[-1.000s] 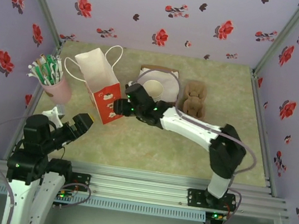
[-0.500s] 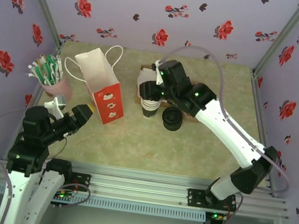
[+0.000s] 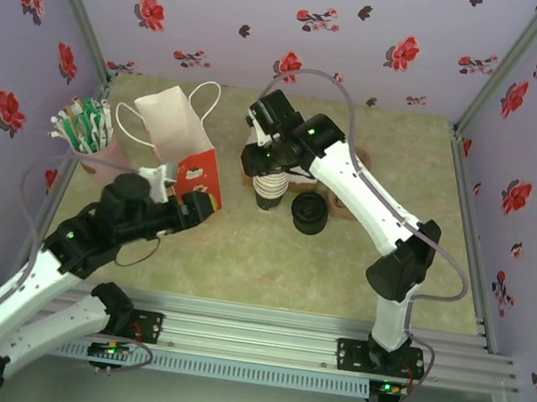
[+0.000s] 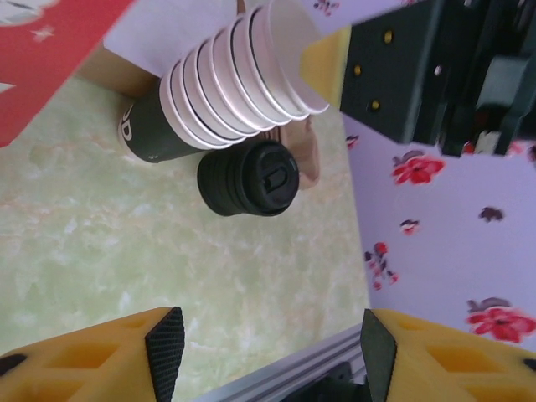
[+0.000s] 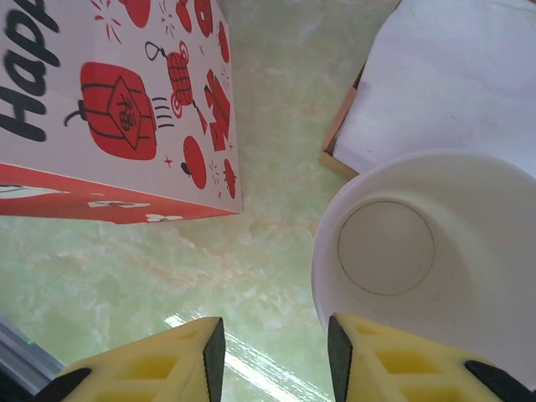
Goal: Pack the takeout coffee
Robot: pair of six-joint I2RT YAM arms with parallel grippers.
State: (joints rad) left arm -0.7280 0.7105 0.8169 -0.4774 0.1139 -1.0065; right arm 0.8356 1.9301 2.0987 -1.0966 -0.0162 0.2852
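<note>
Left gripper: located at the lower left of centre in the top view, just beside the red base of the gift bag. Jaws are set wide. Table and the metal edge rail show between the yellow fingers, and nothing is held.

Stack of black lids: stands on the table at frame centre, just right of the nested cup stack. The two stacks are close, and contact cannot be determined.

Topmost paper cup: seated in the top of the nested cup stack, at the centre of the top view, between the gift bag and the lids. Its cream interior faces up.

Right gripper: positioned directly above this cup. Jaws are set narrow, with table visible in the gap. The cup rim lies at the inner edge of one finger. Whether the finger touches the rim cannot be determined, and no clamping is visible.

Cardboard tray lined with white paper: just beyond the cup, at the upper right of the right wrist view.

Cup of green-and-white wrapped sticks: at the far left of the top view, well apart from the cups.
</note>
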